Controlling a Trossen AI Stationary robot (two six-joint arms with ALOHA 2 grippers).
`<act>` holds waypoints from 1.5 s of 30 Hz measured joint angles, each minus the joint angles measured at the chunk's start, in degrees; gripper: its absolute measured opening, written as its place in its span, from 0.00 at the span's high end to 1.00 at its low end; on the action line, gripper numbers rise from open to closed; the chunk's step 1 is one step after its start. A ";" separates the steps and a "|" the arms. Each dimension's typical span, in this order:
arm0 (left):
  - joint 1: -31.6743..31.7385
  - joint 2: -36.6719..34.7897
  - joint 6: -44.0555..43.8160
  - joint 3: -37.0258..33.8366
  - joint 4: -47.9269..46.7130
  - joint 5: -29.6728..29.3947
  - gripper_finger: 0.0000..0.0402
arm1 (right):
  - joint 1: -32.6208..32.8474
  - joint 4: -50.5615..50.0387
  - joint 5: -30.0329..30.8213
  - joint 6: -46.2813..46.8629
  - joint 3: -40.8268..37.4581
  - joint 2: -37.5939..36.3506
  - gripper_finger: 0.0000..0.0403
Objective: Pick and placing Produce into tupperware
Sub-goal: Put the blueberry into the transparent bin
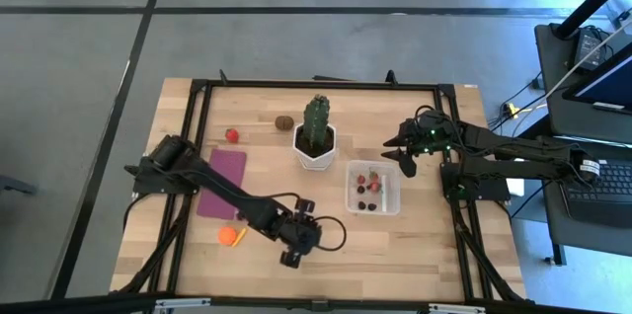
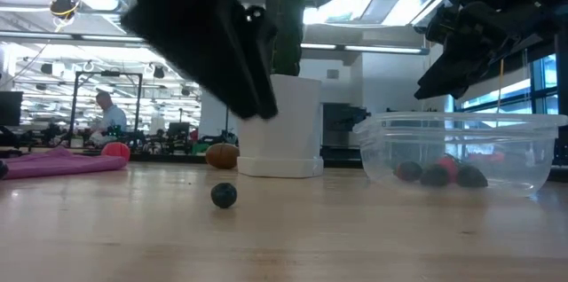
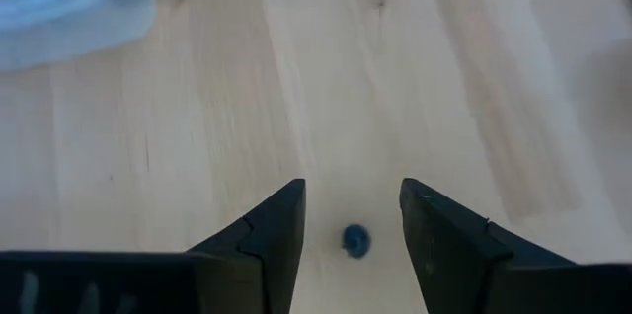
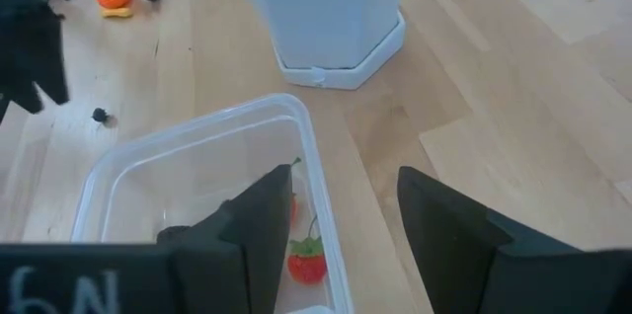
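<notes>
The left gripper [image 3: 351,217] hangs open over a dark berry [image 3: 355,241] on the table – nothing held. The right gripper [image 4: 341,220], open too, hovers above the tupperware [image 1: 372,188], which holds several pieces.

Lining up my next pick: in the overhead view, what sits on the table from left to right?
Purple mat → orange piece → left end effector → cactus pot → tupperware → right end effector.
</notes>
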 joint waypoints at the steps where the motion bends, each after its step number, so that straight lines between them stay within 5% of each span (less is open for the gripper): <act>1: 0.09 0.51 0.00 0.00 0.23 0.01 0.60 | 0.00 -0.03 0.00 0.00 -0.01 0.00 0.53; 18: 0.00 2.51 -2.81 0.00 -2.53 0.58 0.61 | -0.02 -0.13 0.00 -0.02 -0.01 0.00 0.53; 45: -0.16 5.33 -7.78 0.00 -2.33 0.64 0.83 | -0.02 -0.20 -0.02 0.00 -0.03 0.00 0.53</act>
